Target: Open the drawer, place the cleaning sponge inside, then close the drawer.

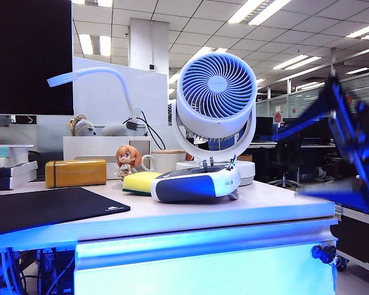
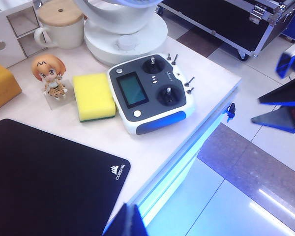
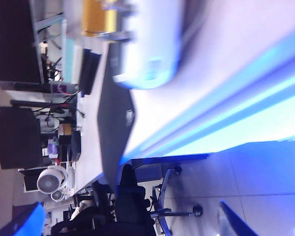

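Yellow cleaning sponge (image 2: 93, 96) flat on the tabletop (image 2: 152, 142), near the middle, touching the side of a white-and-navy remote controller (image 2: 150, 91). Small figurine (image 2: 50, 74) just beside the sponge on its other side. Behind these, a white fan (image 1: 215, 101) and a lidded mug (image 2: 61, 24) toward the back edge. Orange-yellow box (image 1: 75, 173) near the back left, black mouse pad (image 2: 44, 182) at the front left corner. Drawer (image 1: 203, 267) closed under the front edge, dark lock (image 1: 325, 252) at its right end. Right gripper (image 1: 350, 160) off the right edge of the tabletop, blurred, fingers spread wide, holding nothing. Left gripper (image 2: 125, 223) above the front edge by the mouse pad; only a dark tip visible, opening impossible to tell.
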Available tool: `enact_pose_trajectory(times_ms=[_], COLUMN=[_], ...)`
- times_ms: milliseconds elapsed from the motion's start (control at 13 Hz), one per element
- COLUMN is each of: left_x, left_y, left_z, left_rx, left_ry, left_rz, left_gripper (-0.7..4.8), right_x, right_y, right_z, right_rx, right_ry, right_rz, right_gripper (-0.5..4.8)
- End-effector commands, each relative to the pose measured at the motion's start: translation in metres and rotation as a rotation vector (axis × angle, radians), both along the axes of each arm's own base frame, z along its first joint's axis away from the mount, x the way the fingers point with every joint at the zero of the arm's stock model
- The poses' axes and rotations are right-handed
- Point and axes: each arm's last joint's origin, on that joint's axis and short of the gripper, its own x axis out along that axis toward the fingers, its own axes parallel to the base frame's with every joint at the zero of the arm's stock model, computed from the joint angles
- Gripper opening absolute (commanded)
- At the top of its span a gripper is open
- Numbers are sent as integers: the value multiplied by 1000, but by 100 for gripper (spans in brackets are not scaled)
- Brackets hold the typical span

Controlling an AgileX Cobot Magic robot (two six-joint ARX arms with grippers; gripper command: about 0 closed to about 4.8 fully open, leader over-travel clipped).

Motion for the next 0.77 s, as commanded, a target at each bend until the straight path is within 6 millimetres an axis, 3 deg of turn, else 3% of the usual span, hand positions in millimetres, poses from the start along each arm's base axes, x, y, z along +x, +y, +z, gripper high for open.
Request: enact_pose_trajectory(times_ms=[77,384,767], left_x=[0,0,0], left_y=[0,0,0], left_z=[3,3,3], left_rx=[-6,-7,-9], left_ry=[-17,-16,-15], left_rz=[-5,-5,-4], left_gripper=[-5,-5,-5], right_x=[12,18,28], right_y=[0,0,-2], right_z=[-18,-42,-43], right_rx=[-6,7,-42], right_ry=[-62,-58,-147], right_rz=[-17,-30,-134], right_gripper=[479,479,479])
